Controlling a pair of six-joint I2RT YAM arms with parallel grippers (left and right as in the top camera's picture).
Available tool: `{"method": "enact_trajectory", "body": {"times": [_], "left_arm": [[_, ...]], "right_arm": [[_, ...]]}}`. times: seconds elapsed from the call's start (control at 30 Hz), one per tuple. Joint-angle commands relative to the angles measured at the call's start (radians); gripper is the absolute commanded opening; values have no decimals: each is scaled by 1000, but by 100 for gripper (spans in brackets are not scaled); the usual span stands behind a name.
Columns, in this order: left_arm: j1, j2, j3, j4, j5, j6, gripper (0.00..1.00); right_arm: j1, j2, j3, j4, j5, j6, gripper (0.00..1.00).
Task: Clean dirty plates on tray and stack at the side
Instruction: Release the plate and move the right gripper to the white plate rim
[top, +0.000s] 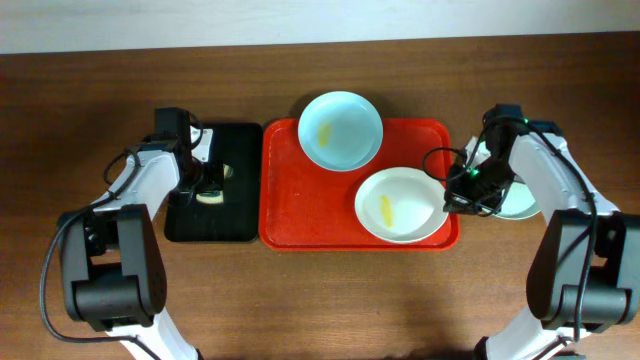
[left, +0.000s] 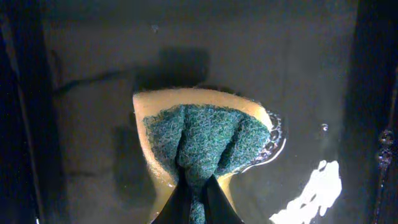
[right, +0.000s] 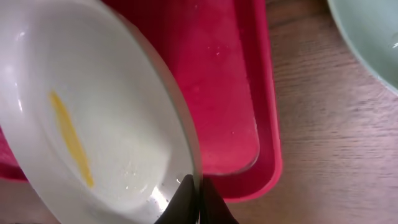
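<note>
On the red tray lie two plates with yellow smears: a mint-blue plate at the back and a white plate at the front right. My right gripper is shut on the white plate's right rim, one finger inside and one outside. A third mint-blue plate rests on the table right of the tray, partly hidden by my right arm. My left gripper is shut on a yellow sponge with a green scouring face, over the black tray.
A narrow black tray sits left of the red tray, its floor wet and glossy. Brown wooden table runs all around. The third plate's edge shows at the top right in the right wrist view.
</note>
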Motion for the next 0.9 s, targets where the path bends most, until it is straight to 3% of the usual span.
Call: {"method": "enact_trajectory", "body": {"times": [0.0, 0.23, 0.67, 0.7, 0.73, 0.77, 0.87], "left_arm": [[2, 33, 8, 3, 8, 19, 5], [2, 33, 8, 3, 8, 19, 5], [2, 33, 8, 3, 8, 19, 4], [2, 33, 8, 3, 8, 19, 5], [2, 33, 8, 3, 8, 19, 5], [2, 33, 8, 3, 8, 19, 4], [2, 33, 8, 4, 8, 19, 5]], "right_arm": [[21, -4, -66, 36, -20, 63, 4], [22, -4, -102, 76, 16, 62, 4], [-2, -4, 46, 237, 330, 79, 4], [-2, -4, 46, 237, 333, 82, 18], [-1, -4, 46, 238, 333, 82, 45], [-2, -4, 47, 249, 331, 82, 58], [2, -4, 93, 232, 259, 50, 61]]}}
